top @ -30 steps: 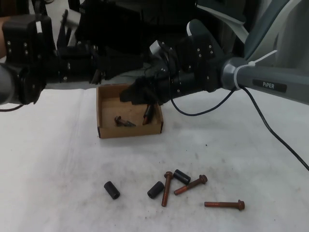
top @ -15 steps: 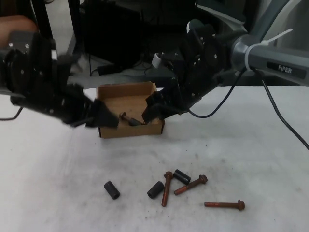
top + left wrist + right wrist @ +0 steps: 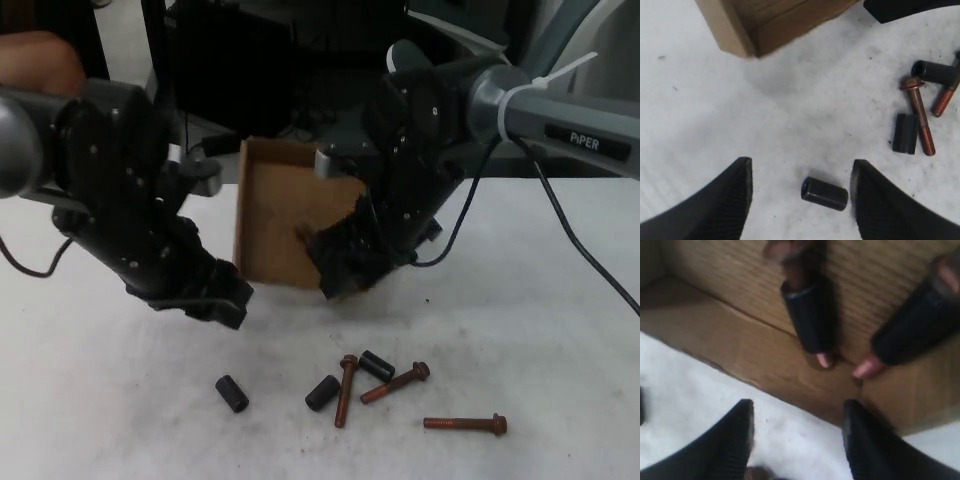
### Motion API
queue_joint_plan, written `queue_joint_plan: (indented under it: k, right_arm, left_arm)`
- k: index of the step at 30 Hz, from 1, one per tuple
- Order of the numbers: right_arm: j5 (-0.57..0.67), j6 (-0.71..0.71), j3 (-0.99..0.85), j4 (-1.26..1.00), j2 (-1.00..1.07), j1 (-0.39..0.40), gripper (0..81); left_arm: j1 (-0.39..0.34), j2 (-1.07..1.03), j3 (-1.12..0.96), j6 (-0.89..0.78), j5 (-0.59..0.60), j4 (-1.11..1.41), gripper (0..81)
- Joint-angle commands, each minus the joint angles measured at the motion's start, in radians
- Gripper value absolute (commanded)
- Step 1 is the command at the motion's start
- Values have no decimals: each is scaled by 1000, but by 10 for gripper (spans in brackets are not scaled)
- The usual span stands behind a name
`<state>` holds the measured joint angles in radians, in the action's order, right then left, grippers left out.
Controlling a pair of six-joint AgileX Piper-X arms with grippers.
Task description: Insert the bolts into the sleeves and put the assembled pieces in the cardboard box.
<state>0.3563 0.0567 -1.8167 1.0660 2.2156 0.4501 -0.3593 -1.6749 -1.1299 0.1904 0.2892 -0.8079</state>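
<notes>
A brown cardboard box (image 3: 275, 215) sits tilted up on the white bench (image 3: 500, 300), its open side towards the high camera. Two black sleeves with rust-red bolts through them (image 3: 807, 320) (image 3: 920, 330) lie inside against the cardboard. The right claw (image 3: 797, 440) is spread at the box's near wall. The left claw (image 3: 800, 162), also spread, hangs over a loose black cylindrical sleeve (image 3: 824, 193). Two more sleeves (image 3: 322, 392) (image 3: 376, 364) and three bolts (image 3: 344, 390) (image 3: 395, 382) (image 3: 465, 424) lie nearby.
</notes>
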Motion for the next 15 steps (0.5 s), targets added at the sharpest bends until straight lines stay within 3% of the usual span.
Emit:
queue_joint_plan:
  k: [1, 7, 15]
  right_arm:
    - [-15, 20, 2, 101, -4, 16, 510]
    - [-15, 33, -18, 90, -4, 23, 510]
    - [-11, 33, -182, 90, -4, 26, 510]
  left_arm:
    - [-21, 15, -3, -3, -20, -25, 549]
    - [-35, 15, -3, 4, -18, -21, 549]
    - [-35, 15, -3, 27, -18, 22, 549]
